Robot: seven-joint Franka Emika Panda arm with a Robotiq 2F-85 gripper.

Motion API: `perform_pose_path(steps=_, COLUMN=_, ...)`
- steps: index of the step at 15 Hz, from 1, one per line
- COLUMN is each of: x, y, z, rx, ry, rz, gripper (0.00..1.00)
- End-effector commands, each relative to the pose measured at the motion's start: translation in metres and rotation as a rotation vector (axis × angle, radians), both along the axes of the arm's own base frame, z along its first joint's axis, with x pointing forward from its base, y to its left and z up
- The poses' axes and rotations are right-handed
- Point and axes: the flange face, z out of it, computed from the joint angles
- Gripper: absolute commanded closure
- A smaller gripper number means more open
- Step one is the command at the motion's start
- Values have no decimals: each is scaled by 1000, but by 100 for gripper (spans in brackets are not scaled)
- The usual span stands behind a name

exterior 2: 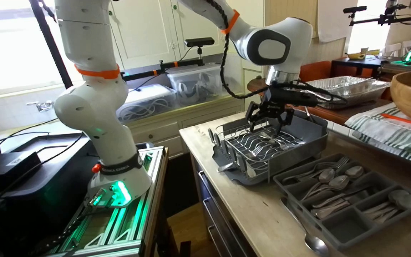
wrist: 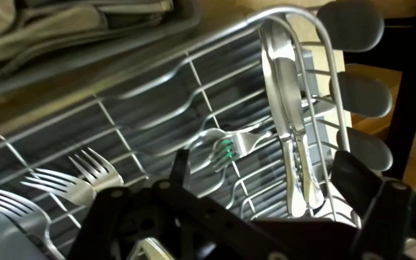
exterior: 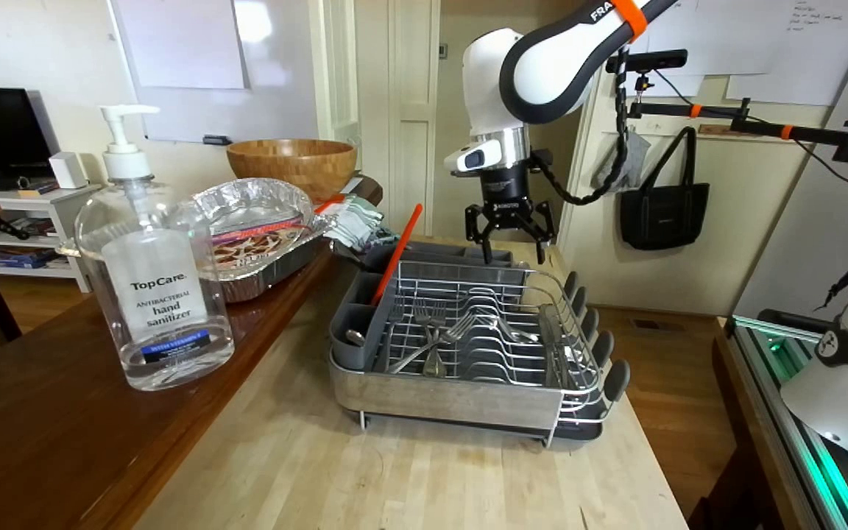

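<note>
The black two-fingered gripper (exterior: 514, 250) is held above a silver wire dish rack with grey plastic fittings (exterior: 446, 397), its fingers (wrist: 182, 164) spread wide apart. In the wrist view, these are seen at lower centre and lower right. Two silver metal table knives (wrist: 291, 90) are noted right of centre, laid side by side in the rack. A single silver fork (wrist: 243, 143) is found near the centre of the frame, its handle directed toward the knives; three further silver forks (wrist: 79, 193) are recorded at lower left. In an exterior view, a long red-orange utensil (exterior: 397, 254) is leaned in the grey plastic caddy (exterior: 350, 357) at the rack's left side. At lower right of an exterior view, a grey plastic compartment tray (exterior 2: 348, 225) is observed with silver cutlery (exterior 2: 338, 182) inside; one long silver spoon (exterior 2: 316, 244) is laid near it on the pale wooden tabletop (exterior 2: 248, 200). At left of an exterior view, a clear plastic hand-sanitizer bottle with a white pump (exterior: 163, 294) is stood on a dark brown wooden counter (exterior: 63, 442). Behind it, silver foil trays (exterior: 269, 276) and a round light-brown wooden bowl (exterior: 324, 165) are placed.
</note>
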Motion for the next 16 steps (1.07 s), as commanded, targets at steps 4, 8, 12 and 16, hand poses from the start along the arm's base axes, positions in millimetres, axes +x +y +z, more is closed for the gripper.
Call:
perform_pose_path(steps=4, x=-29, y=30, z=-28, rx=55, ry=102, rz=139, gripper=0)
perform_pose_path(steps=8, x=-31, y=38, z=-40, rx=71, ry=122, rz=221, gripper=0)
perform_pose_path(steps=12, x=-33, y=60, z=-56, rx=104, ry=132, rz=341, gripper=0)
perform_pose_path(steps=16, x=-32, y=69, z=-61, rx=93, ry=110, rz=419, gripper=0)
